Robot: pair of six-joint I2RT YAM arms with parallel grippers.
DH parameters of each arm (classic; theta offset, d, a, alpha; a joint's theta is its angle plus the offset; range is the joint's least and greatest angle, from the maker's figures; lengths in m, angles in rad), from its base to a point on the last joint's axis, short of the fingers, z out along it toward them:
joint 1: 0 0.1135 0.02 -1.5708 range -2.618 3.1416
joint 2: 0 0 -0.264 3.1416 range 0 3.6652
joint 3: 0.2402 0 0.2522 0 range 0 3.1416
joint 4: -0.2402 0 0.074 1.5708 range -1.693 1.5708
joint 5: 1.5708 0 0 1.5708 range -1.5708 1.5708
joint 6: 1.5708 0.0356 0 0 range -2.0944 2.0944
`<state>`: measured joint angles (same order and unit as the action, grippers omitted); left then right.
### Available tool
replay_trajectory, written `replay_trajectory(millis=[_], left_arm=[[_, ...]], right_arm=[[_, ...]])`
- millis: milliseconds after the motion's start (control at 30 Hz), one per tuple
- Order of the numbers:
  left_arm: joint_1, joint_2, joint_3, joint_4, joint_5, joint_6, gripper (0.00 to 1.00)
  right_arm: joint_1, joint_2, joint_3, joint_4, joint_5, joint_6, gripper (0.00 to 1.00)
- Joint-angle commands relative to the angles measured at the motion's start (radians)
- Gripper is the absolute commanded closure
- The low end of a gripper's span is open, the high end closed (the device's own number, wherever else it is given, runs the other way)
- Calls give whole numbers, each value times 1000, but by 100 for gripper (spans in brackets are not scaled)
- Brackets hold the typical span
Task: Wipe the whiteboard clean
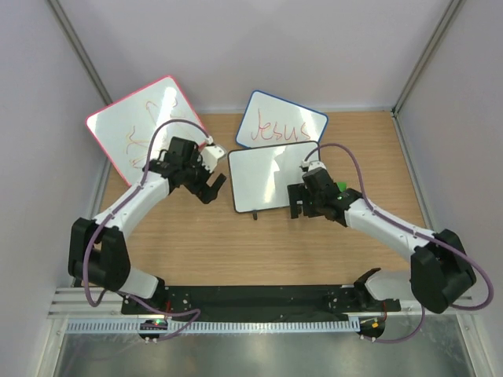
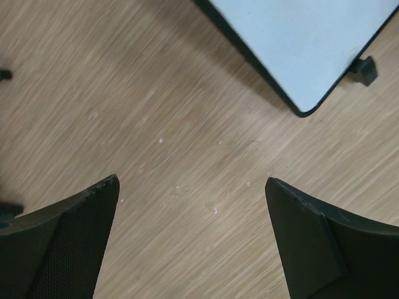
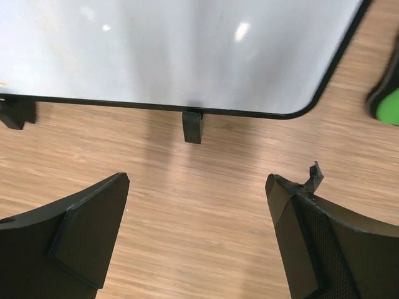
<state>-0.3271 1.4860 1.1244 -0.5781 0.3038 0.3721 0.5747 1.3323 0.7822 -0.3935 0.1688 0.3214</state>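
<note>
The whiteboard (image 1: pixel 267 177), black-framed with rounded corners, lies flat at the table's middle, and its surface looks blank. My left gripper (image 1: pixel 212 188) is open and empty just left of the board's left edge. In the left wrist view (image 2: pixel 192 187) it hangs over bare wood, with the board's corner (image 2: pixel 305 43) and one foot (image 2: pixel 363 70) at the upper right. My right gripper (image 1: pixel 296 206) is open and empty at the board's near right corner. In the right wrist view (image 3: pixel 196 184) the board's edge (image 3: pixel 187 50) and a foot (image 3: pixel 192 126) lie just ahead of it.
A pink-red-framed board (image 1: pixel 145 126) with red scribbles leans at the back left. A blue-framed board (image 1: pixel 281 124) reading "Jesus" lies behind the whiteboard. A black-and-green object (image 3: pixel 388 103) sits right of the board's corner, also seen from above (image 1: pixel 342 188). Grey walls enclose the table.
</note>
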Motion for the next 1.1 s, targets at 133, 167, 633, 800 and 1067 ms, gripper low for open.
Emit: replay_trajectory(millis=[133,167,633,800,1067], left_arm=[[2,-125,-119,76,-337,-41,0],[2,-144,-130,84,-365,-45,0],[60,-173,-307,303,-660,-137,0],[115,-170,-336,388,-640,-209,0],[120,-201,-368,451,-626,-252,0]], right_arm=[[-209,-208,43,-104,37,-19,0],[-261,-232,31,-88,9,-19,0],[-538,-223,-23,59,-51,27,0],[-590,-219,-61,119,44,80,0],[-590,-179,-83,117,224,122,0]])
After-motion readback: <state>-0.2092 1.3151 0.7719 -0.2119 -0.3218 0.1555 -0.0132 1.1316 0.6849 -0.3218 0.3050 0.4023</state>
